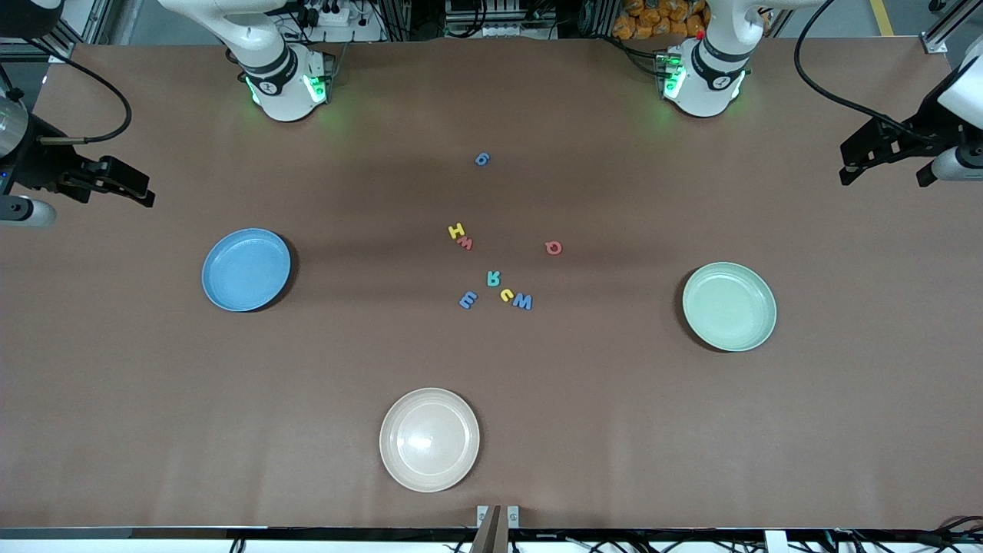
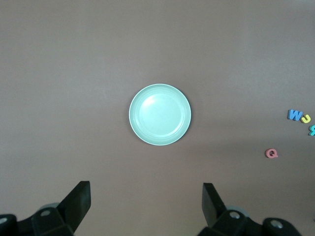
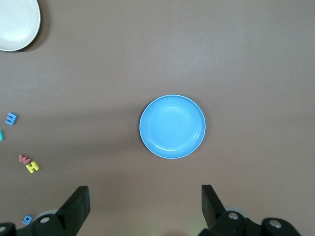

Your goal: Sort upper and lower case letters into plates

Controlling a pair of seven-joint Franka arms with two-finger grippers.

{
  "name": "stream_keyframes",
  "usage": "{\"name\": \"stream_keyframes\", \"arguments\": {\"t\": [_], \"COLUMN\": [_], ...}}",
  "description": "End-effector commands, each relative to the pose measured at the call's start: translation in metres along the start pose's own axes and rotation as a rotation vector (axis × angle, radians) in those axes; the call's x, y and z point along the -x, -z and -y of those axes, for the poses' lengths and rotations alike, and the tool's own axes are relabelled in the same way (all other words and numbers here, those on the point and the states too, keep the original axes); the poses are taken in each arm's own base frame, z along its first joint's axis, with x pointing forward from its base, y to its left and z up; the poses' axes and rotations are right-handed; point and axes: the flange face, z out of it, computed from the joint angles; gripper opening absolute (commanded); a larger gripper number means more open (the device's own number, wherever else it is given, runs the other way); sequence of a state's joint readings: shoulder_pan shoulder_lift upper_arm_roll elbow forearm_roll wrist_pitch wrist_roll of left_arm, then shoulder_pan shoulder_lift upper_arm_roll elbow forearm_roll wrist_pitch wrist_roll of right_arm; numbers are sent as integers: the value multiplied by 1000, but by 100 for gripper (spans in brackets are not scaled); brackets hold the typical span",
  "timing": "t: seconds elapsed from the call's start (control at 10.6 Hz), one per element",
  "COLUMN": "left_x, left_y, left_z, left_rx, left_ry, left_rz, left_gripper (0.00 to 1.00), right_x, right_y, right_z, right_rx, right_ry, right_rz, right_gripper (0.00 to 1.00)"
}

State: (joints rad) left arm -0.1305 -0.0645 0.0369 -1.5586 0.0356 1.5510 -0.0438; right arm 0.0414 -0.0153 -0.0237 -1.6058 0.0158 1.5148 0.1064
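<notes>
Eight small foam letters lie in the middle of the table: a blue g [image 1: 481, 159], a yellow H [image 1: 456, 230] touching a red letter [image 1: 465, 243], a red Q [image 1: 553, 247], a teal R [image 1: 493, 278], a blue E [image 1: 468, 300], a yellow letter [image 1: 507, 295] and a blue W [image 1: 522, 301]. The blue plate [image 1: 246, 269] sits toward the right arm's end and holds nothing. The mint plate [image 1: 729, 306] sits toward the left arm's end, also bare. My left gripper [image 2: 146, 187] hangs open high over the mint plate [image 2: 160, 114]. My right gripper [image 3: 145, 188] hangs open high over the blue plate [image 3: 172, 127].
A cream-beige plate [image 1: 429, 438] lies near the table edge closest to the front camera, nearer than the letters. Both arm bases stand along the table edge farthest from that camera.
</notes>
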Motion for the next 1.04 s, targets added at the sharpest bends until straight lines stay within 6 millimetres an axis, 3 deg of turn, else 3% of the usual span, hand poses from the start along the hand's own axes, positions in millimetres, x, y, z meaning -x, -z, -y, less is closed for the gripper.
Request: {"name": "stream_keyframes", "arguments": {"t": [0.0, 0.66, 0.94], "left_x": [6, 6, 4], "left_y": [9, 5, 1], "left_z": [1, 0, -11], "left_rx": [-11, -3, -4], "left_ry": [20, 12, 3], "left_rz": [-5, 7, 21], "left_gripper": [100, 100, 100], "right_x": [6, 9, 3], "right_y": [3, -3, -15], "right_z": [-3, -3, 25], "right_rx": [-10, -10, -5], "right_ry": [10, -10, -92], "right_rz": [-6, 10, 14], "right_gripper": [100, 100, 100]}}
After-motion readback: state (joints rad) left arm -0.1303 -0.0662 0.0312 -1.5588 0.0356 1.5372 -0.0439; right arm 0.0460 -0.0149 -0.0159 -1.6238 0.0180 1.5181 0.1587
